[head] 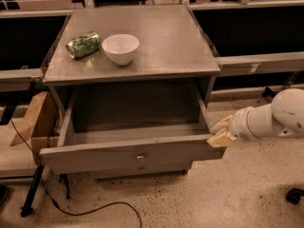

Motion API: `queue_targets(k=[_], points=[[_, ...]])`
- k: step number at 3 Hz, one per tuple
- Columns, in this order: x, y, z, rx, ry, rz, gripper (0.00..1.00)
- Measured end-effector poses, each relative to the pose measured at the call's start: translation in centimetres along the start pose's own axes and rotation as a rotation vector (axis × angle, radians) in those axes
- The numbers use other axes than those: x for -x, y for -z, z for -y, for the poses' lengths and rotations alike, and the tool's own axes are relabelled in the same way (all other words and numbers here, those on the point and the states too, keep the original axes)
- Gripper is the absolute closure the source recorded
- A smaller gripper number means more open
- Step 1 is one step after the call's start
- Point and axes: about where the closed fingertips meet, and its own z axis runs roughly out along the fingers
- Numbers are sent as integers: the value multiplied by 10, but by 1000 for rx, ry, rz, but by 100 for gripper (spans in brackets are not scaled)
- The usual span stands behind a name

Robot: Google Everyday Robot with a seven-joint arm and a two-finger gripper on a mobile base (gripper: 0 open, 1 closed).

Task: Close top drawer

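1. While the top drawer (133, 152) stood pulled well out from under the table (161, 37), box empty, the gripper (221, 132) sat at the right end of its front panel, touching that corner by the look of it.
2. Gripper opening: partly open. Nothing showed it holding anything.
3. Step in hand, as I judged it: push the front panel back in. The drawer was a good way from shut.
4. The contact point was far off-centre, well right of the brass knob (140, 157). Pushing there risked racking the drawer in its slides, right side leading and left side binding.
5. Better practice: shift contact toward the knob, press flat on the panel face, and drive straight along the slide direction, slow and steady.
6. If contact stayed at the corner, keep the force low and watch the left end for lag.
7. The white bowl (120, 48) and green can (83, 44) sat on the table top; a hard slam could jolt them, so ease off near the end of travel.
8. The cardboard box (35, 122) stood at the left, beside the drawer's side, apart from the push path.
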Motion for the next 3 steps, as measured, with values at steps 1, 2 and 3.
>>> queue_targets(k=[1, 2, 3], points=[[3, -2, 1, 5, 6, -3, 36], [12, -12, 9, 19, 19, -9, 12], [22, -20, 19, 25, 34, -16, 0]])
